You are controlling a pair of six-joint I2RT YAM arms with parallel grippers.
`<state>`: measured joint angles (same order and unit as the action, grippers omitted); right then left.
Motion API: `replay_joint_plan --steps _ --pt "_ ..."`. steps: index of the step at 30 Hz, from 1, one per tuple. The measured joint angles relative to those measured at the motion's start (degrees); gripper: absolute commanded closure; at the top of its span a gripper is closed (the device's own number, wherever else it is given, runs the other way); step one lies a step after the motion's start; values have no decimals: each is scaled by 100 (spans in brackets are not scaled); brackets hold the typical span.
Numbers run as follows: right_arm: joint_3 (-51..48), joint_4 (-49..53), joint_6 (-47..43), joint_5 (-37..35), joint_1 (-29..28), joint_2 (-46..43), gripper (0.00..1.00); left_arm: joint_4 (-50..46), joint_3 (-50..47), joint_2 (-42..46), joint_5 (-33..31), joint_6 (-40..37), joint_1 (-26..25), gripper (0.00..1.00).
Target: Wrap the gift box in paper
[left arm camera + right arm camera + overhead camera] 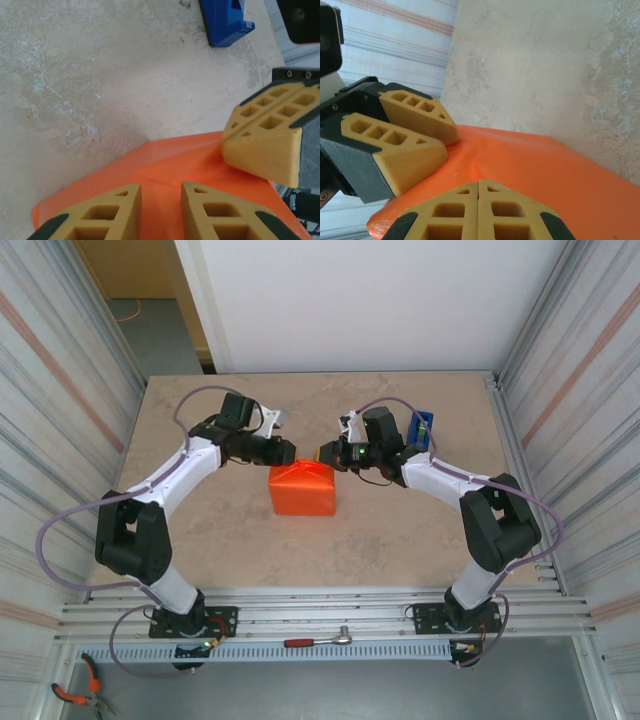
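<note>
A: Where's the bright orange thin paper sheet?
B: Mid-way across the beige marbled stone-look table top. It's folded into a boxy block w/ a flat, smooth front face and crisp side edges. The top rises to a peaked fold at the far side. Whatever it covers is hidden.
A: Surface?
B: Smooth, slight sheen, unmarked. Left wrist view shows shallow creases meeting in a V on top, and one corner juts out sharp over the table.
A: L gripper?
B: At the block's far top edge. Jaws stand apart w/ a narrow gap, orange showing thru it. Tips are right over the creased top, but can't tell if they touch it.
A: Its fingers?
B: Mustard-yellow wedges, matte, w/ open lattice cells and dark bases.
A: R gripper?
B: Comes in from the opp. side. Jaws clenched tight, pads flush, nothing seen btwn them. Its blunt tip is down at the paper's top and looks to touch it. It's just beside the L tips, apart from them.
A: Anything else?
B: Narrow, angular blue hard-plastic tape dispenser at far right of the table, well apart from the block. Metal ratchet wrench w/ red grip lies at the near edge, off the table top.
</note>
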<state>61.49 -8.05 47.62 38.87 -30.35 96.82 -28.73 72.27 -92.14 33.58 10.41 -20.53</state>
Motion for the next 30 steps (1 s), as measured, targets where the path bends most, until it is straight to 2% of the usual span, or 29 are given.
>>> replay_joint_plan --steps 11,22,30 --pt "24 39 24 0 -2 0 100 -96 -273 302 -103 -332 -149 72" --pt "1034 1469 -7 -48 0 195 100 -256 -319 505 -723 -599 -553 73" --pt "1329 1786 -24 -111 -35 118 100 -376 -319 579 -885 -656 -616 77"
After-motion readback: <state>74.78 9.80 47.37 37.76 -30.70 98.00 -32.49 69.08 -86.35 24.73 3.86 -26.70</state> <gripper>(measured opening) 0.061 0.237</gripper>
